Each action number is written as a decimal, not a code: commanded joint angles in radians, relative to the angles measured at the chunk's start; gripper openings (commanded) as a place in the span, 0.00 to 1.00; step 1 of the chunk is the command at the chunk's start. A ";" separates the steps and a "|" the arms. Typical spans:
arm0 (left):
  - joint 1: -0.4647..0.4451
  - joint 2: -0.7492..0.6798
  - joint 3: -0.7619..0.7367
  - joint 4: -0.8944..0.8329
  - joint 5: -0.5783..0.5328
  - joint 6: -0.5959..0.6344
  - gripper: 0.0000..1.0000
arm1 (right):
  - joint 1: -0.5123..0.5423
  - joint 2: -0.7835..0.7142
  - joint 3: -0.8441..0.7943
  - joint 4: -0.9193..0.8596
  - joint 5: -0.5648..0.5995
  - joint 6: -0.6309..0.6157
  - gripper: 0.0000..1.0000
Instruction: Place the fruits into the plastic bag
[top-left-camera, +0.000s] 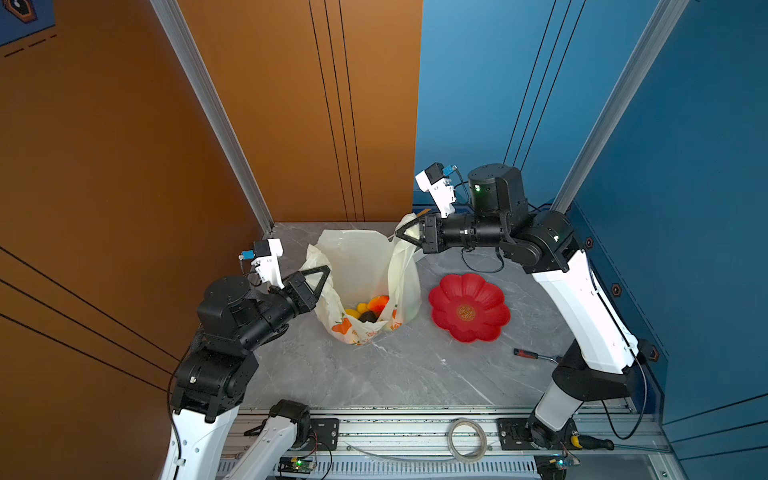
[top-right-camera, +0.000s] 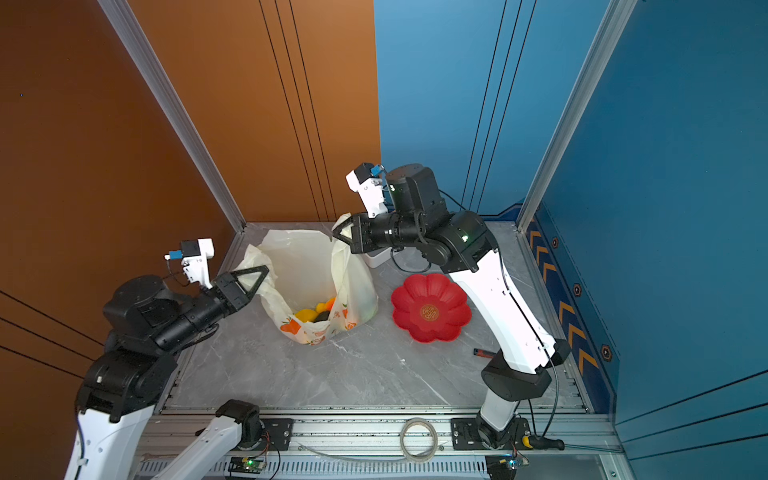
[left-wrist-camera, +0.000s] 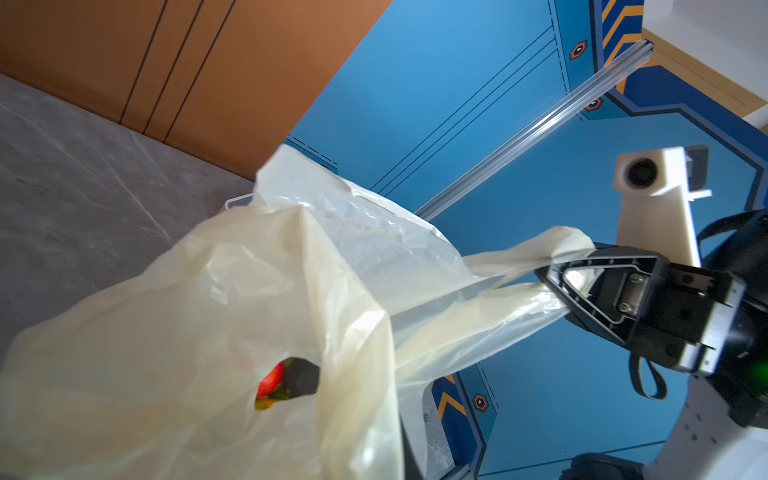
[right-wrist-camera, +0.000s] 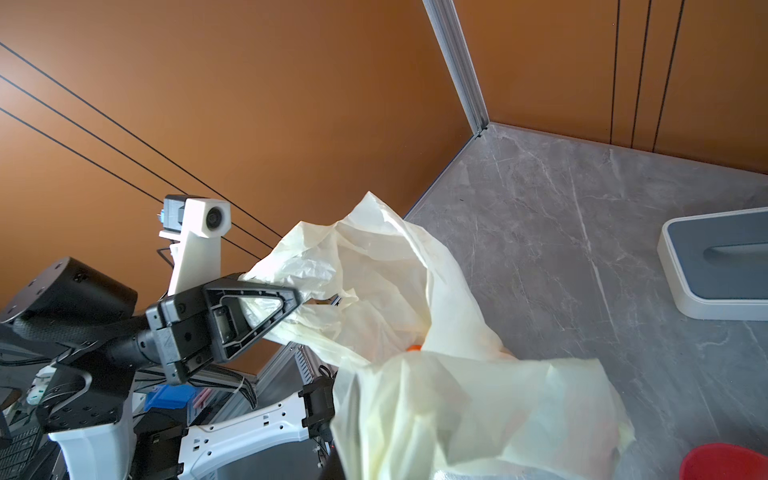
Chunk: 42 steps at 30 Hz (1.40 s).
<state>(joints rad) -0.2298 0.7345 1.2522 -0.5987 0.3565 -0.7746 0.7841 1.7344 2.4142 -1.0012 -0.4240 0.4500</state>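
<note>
I've got left gripper (top-left-camera: 325, 273) and right gripper (top-left-camera: 400, 235) clamped on the plastic bag (top-left-camera: 361, 266) handles — spread so it gapes over the fruits (top-left-camera: 368, 309).

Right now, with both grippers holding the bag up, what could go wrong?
1. The left gripper and the right gripper each pinch only a thin handle of the plastic bag; pulled apart, the film might slip out or tear.
2. The fruits lie loose at the bottom; if one handle is lost, the bag may sag and spill them.
</note>
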 joint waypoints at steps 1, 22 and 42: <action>-0.031 0.023 0.016 0.050 0.004 0.002 0.00 | 0.066 -0.014 0.052 0.061 0.089 -0.061 0.00; -0.297 0.203 0.161 -0.001 -0.244 0.097 0.00 | 0.102 -0.168 -0.220 0.170 0.272 -0.066 0.00; -0.480 0.360 0.168 0.107 -0.212 0.113 0.00 | 0.040 -0.220 -0.393 0.233 0.177 -0.007 0.00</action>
<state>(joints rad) -0.6945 1.0897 1.3975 -0.5426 0.1558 -0.6907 0.8253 1.5501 2.0357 -0.8303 -0.2317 0.4252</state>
